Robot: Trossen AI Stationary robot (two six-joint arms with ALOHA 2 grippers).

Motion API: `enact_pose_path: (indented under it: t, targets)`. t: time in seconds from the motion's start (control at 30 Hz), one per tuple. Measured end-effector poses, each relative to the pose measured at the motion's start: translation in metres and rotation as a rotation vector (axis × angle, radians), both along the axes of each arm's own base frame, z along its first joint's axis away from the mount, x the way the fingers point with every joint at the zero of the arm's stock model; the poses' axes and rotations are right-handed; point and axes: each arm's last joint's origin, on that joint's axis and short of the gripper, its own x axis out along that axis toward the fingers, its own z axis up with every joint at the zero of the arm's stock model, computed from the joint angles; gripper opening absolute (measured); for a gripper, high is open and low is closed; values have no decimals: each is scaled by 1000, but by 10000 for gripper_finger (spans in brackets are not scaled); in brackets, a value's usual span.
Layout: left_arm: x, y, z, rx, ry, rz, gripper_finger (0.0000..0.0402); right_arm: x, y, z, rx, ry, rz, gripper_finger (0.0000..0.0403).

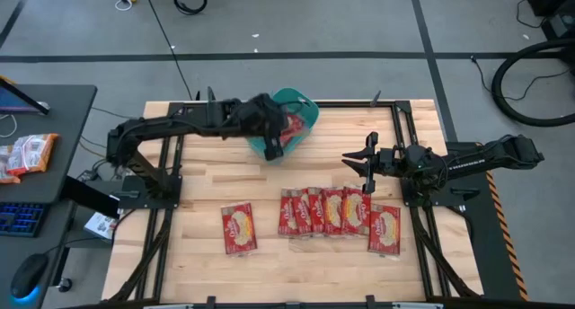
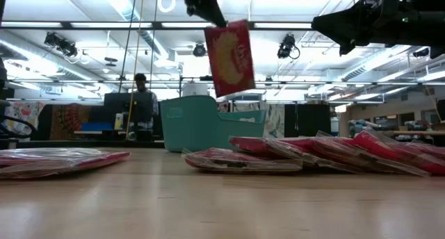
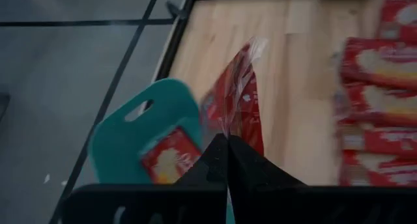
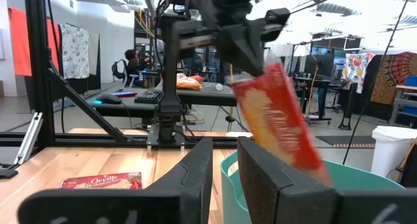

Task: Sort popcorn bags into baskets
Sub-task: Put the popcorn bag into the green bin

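Overhead, one popcorn bag (image 2: 229, 56) hung above the teal basket (image 2: 198, 122), pinched at its top edge by the left hand (image 1: 272, 134), whose fingers were shut tight on it. Another packet (image 3: 171, 157) already lay inside the basket, at the far side of the counter (image 1: 305, 255). Six more bags (image 1: 328, 210) overlapped in a row nearer the front, another (image 1: 239, 228) lying apart. The right hand (image 1: 358, 163) hovered beside the row, partly open, holding nothing.
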Motion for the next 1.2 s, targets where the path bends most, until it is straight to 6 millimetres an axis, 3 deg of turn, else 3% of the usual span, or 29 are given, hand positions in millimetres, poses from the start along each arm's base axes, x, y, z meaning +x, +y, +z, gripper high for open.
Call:
enact_pose_path:
  t: [0.3, 0.5, 0.77, 1.2]
  targets:
    - [-23, 43, -15, -4, 224, -88, 0, 0, 0, 0, 0, 0, 2, 78]
    - [-35, 52, -21, 63, 381, -240, 0, 0, 1, 0, -4, 0, 23, 78]
    - [-35, 51, -27, 220, 521, -521, 0, 0, 1, 0, -4, 0, 24, 78]
    - [-11, 67, -68, 276, 695, -724, 0, 0, 2, 0, 3, 0, 31, 78]
